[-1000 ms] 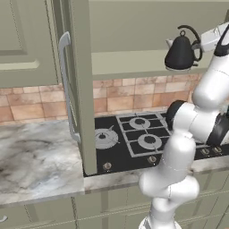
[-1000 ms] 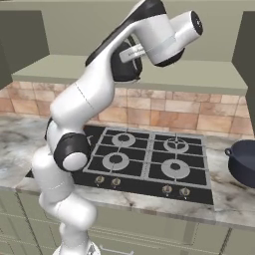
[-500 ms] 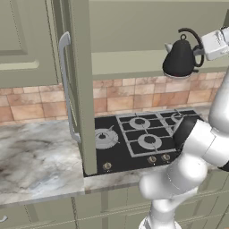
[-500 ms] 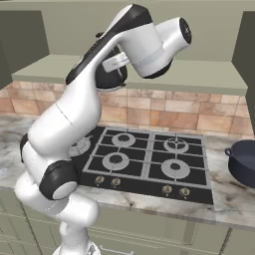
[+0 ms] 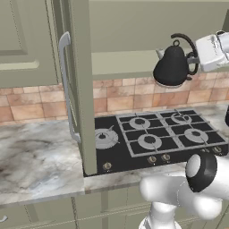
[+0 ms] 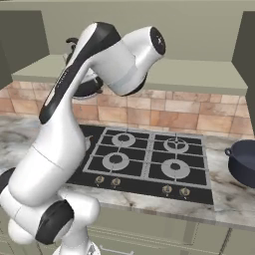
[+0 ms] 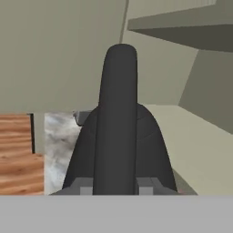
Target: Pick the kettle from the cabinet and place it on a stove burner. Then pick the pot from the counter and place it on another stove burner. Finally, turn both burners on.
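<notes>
- Above the black gas hob (image 5: 152, 138), high up near its front edge, hangs the small near-black rounded kettle (image 5: 171, 66), carried clear of the pale olive-green wall cabinet (image 5: 80, 85).
- The white arm's two-finger gripper (image 5: 195, 58) is clamped tight on the kettle's thin arched loop handle (image 7: 117, 113).
- Risk, as I judge it: held by a slim handle, the kettle may swing or slip on the descent.
- It could also land off-centre on the wide silvery-grey burner disc (image 5: 105, 137), left of the hob's square grates.
</notes>
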Motion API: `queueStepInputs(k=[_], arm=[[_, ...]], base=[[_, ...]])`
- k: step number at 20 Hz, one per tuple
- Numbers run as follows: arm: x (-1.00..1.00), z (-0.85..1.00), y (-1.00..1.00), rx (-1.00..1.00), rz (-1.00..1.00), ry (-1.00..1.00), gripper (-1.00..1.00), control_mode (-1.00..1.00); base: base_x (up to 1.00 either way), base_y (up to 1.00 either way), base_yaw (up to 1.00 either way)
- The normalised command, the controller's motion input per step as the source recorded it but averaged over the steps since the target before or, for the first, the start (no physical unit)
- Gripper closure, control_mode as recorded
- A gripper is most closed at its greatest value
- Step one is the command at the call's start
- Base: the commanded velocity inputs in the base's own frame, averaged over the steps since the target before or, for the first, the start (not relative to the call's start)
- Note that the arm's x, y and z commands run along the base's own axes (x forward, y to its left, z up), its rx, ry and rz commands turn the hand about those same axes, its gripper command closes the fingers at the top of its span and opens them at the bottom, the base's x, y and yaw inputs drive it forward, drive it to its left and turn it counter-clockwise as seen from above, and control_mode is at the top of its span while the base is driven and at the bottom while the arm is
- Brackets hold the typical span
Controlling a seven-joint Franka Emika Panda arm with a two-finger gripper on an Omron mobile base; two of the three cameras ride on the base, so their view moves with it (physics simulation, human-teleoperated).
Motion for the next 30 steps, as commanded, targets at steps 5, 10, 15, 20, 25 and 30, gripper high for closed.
queueStepInputs(k=[5, 10, 15, 20, 25, 30], arm=[[-0.67, -0.03, 0.33, 0.0, 0.09, 0.0, 1.0, -1.0], [-0.54, -0.09, 0.29, 0.0, 0.1, 0.0, 1.0, -1.0], [-0.07, -0.13, 0.23, 0.0, 0.07, 0.01, 1.0, -1.0], [0.0, -0.19, 0.14, 0.0, 0.0, 0.01, 1.0, -1.0], [0.0, -0.26, 0.11, 0.0, 0.01, 0.0, 1.0, -1.0], [0.0, -0.28, 0.15, 0.0, 0.03, 0.0, 1.0, -1.0]], base=[[0.0, 0.0, 0.0], [0.0, 0.0, 0.0], [0.0, 0.0, 0.0], [0.0, 0.0, 0.0], [0.0, 0.0, 0.0], [0.0, 0.0, 0.0]])
